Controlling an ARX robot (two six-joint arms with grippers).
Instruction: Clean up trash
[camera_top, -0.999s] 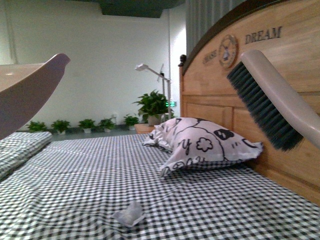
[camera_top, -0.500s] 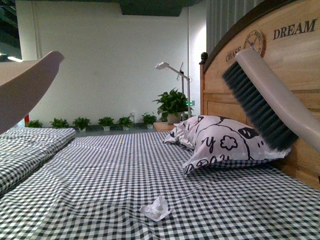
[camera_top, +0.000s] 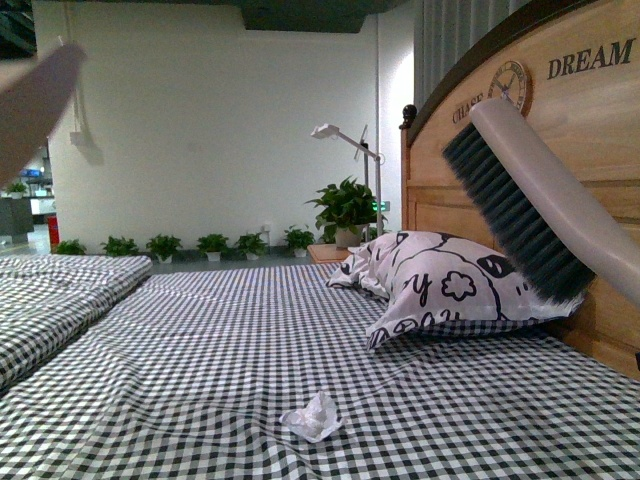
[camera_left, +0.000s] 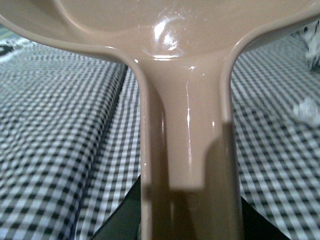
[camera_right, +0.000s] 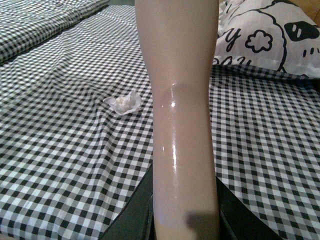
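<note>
**Brush and dustpan are hanging above the bed, with the trash lying between them**

The small crumpled white wad of tissue paper is lying on the black-and-white checked bed sheet, near the camera and about in the middle. It is well apart from the white pillow with black drawings, which is leaning at the far right against the wooden headboard.

The right gripper is gripping the long grey-beige plastic brush with dark bristles. In the right wrist view its dark fingers are pressing on both sides of the handle. The brush is hanging high on the right, tilted, with the bristles facing down and left. I judge it is placed so that it can come down to the right of the wad and sweep it leftward.

The left gripper is holding the beige plastic dustpan by its handle, fingers closed on it the same way. The dustpan is hanging high at the far left, probably to be lowered as the catching side. Neither tool is touching the sheet, so sweeping is not yet begun. The sheet is wrinkling around the wad, and this could catch the pan's edge.
</note>
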